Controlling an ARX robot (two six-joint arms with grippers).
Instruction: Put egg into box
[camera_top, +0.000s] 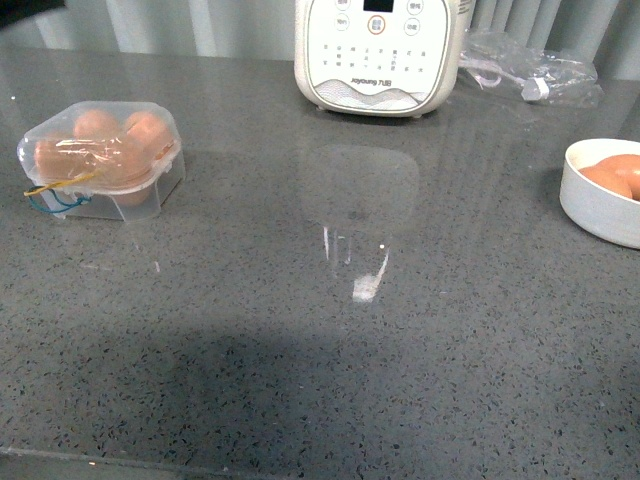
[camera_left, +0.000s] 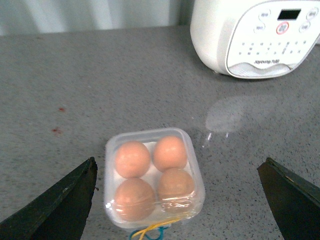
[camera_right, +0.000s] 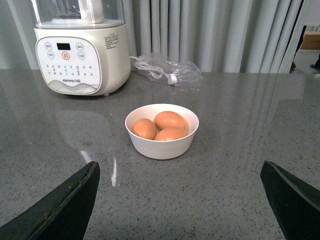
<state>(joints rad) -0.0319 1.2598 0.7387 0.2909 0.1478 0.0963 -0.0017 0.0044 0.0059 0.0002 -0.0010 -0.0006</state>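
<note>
Countertop first: grey speckled stone spreads before you, with the white appliance at the back and a clear bag holding a cable to its right. Your box sits at the far left, lid closed over all four hollows, each holding an egg, and yellow and blue bands hang at its front edge. The white bowl at the right holds three more brown eggs.

Your left gripper hangs above the box, jaws spread wide and holding nothing. Your right gripper faces the bowl from well back, likewise spread and empty.

Since the box looks full and closed, judge the filling done. If you mean to add another, open the lid first and check for a free hollow; otherwise back both arms away without nudging the light plastic case.
</note>
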